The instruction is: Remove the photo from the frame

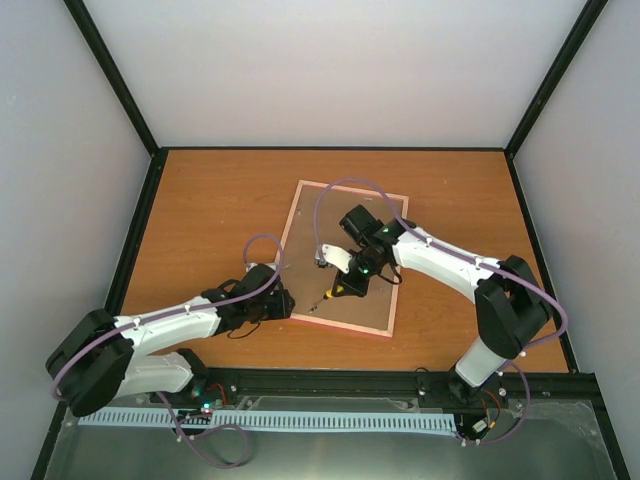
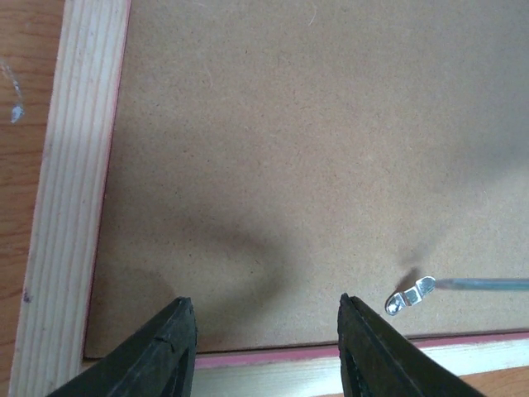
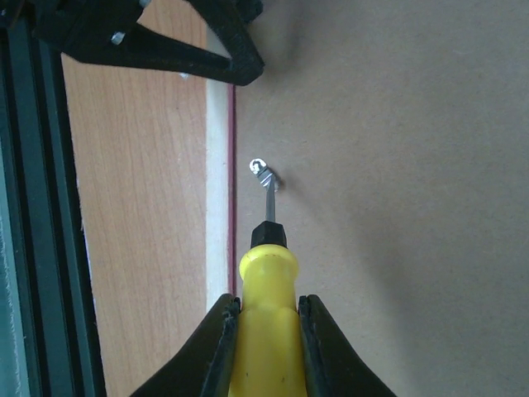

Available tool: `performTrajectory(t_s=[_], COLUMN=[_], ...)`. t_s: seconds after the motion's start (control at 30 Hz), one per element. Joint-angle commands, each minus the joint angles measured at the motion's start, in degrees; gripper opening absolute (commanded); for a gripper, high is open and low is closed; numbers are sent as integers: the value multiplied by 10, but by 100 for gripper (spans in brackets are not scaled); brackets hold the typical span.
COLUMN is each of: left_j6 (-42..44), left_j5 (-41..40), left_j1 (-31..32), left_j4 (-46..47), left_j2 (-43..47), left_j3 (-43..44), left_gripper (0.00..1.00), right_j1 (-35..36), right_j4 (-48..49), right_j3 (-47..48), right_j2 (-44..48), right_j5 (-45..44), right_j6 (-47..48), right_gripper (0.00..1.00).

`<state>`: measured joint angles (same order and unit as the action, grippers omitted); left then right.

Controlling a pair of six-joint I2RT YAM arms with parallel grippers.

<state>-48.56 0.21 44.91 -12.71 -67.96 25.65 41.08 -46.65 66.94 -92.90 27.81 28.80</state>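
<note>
On the face-down frame (image 1: 345, 327), right gripper (image 3: 269, 310) pinches a screwdriver (image 3: 266, 273) pointing twelve o'clock at a clip (image 3: 262, 171); left gripper (image 2: 266, 302) spread.

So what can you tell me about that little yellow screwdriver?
The screwdriver is small, with a chunky yellow handle that looks like plastic, a black collar and a thin silver shaft. The right hand is shut on the handle, one finger on each side. The tip meets a little shiny metal clip on the brown backing board, close to the pale wooden edge of the frame. It points toward the frame's left side.
</note>
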Motion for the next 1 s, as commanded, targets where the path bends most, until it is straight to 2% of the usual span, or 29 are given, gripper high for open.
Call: performTrajectory(t_s=[0.0,0.37,0.63,0.87,0.97], left_j6=[-11,-11,-14,57,113], left_j5=[1,-2,-4,-10,-10], left_j1=[3,4,3,7,21], left_j4=[-23,-31,-34,-6,29], left_j2=[6,16,25,99,141], left_j3=[-10,-12,-15,15,21], left_gripper=[48,48,48,54,57], right_j1=[13,17,16,15,14], right_j4=[-29,-11,-8,-48,-70], right_j3=[12,23,52,45,46], right_j2=[-2,-34,-43,11,41], right_j5=[24,-38,-24,-68,-47], right_j6=[29,4,-8,1,2], right_gripper=[3,3,3,3,3])
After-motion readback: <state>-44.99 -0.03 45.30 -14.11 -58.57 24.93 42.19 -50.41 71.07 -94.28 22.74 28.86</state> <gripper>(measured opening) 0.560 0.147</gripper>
